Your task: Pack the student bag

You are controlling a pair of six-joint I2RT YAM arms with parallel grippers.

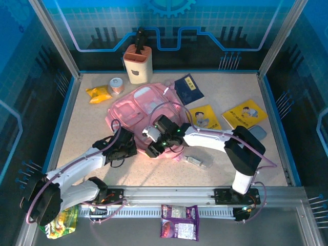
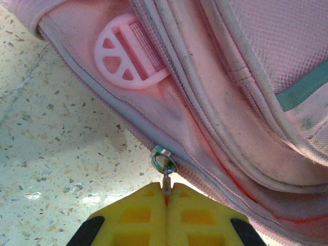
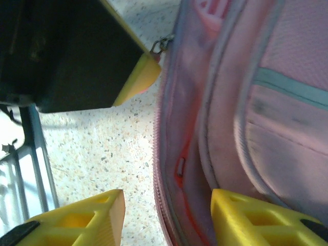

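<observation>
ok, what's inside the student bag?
Student bag: a narrow gap along the zip shows reddish lining only. Contents can't be seen; pink fabric covers the rest. Left fingers pinch the zip pull.

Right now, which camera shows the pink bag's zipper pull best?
Left wrist: the zipper pull is sharp and central, pinched in the shut jaws of the left gripper. Right wrist catches it small near the top edge; top external: too small to tell.

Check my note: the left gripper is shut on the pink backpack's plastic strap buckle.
Not the plastic buckle: the left gripper is shut on the pink backpack's metal zip pull. The left wrist view shows it, and the buckle there sits apart, untouched.
</observation>
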